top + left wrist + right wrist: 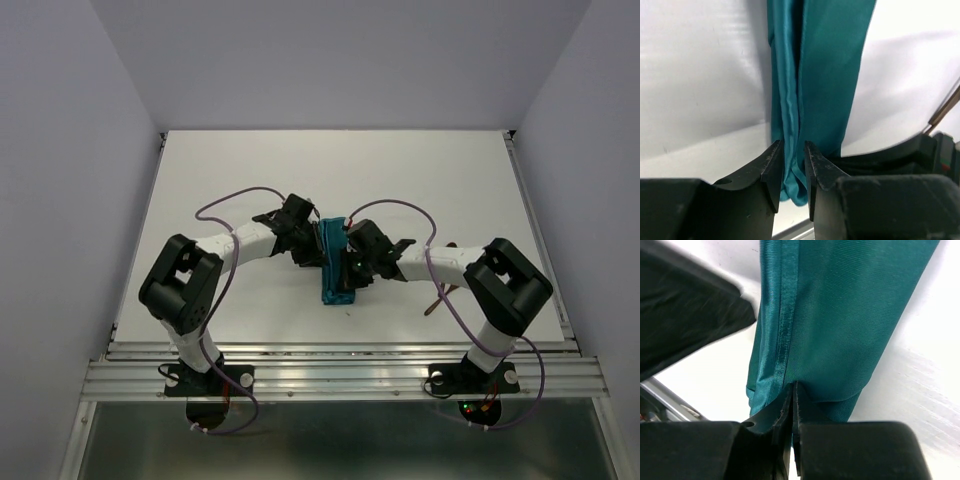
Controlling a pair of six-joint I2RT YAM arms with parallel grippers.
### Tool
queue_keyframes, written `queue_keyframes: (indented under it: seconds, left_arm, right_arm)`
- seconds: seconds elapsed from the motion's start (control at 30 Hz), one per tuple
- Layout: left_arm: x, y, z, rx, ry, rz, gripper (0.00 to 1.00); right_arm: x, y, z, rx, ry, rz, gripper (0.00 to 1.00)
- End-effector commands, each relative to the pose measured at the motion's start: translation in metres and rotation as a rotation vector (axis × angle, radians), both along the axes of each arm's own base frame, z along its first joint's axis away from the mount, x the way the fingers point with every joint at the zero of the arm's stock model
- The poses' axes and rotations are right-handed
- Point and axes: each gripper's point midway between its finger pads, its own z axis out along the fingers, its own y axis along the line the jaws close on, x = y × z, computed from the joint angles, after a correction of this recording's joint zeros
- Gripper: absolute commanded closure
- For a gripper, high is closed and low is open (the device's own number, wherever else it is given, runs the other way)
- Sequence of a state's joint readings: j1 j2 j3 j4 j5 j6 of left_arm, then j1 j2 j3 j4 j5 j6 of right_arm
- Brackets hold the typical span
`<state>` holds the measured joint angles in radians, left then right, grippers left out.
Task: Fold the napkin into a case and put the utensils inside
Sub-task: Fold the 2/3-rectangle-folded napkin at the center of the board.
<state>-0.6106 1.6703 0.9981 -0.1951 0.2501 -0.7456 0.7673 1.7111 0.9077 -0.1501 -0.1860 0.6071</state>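
The teal napkin (335,265) lies as a narrow folded strip, the case, in the middle of the table between both grippers. My left gripper (308,243) reaches in from the left; in the left wrist view (792,147) its jaws stand a little apart with a bunched end of the cloth (825,65) showing between them. My right gripper (354,262) comes from the right; in its wrist view (792,387) the jaws are pressed together on the cloth's (850,310) hemmed edge. The reddish-brown utensils (438,298) lie beside the right arm, partly hidden; one thin handle (945,109) shows in the left wrist view.
The white table (250,170) is walled in by pale panels on three sides. A metal rail (340,375) runs along the near edge by the arm bases. The other gripper's black body fills the upper left of the right wrist view (685,305).
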Motion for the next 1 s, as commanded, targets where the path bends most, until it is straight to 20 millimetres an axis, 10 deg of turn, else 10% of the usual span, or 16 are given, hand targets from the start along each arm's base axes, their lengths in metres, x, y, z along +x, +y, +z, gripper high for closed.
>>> queue_keyframes:
  seconds: [0.0,0.37,0.97]
  left_arm:
    - [0.021,-0.004,-0.001,0.014,-0.030,-0.007,0.66]
    - [0.051,-0.016,-0.020,0.032,-0.028,-0.008,0.78]
    - [0.034,-0.011,-0.029,0.009,0.013,-0.007,0.83]
  right_arm:
    - [0.001,-0.011,0.003,-0.052,-0.062,0.028,0.94]
    - [0.003,-0.012,0.028,-0.027,-0.129,0.055,0.89]
    - [-0.001,0.000,0.029,0.016,-0.111,0.072,0.89]
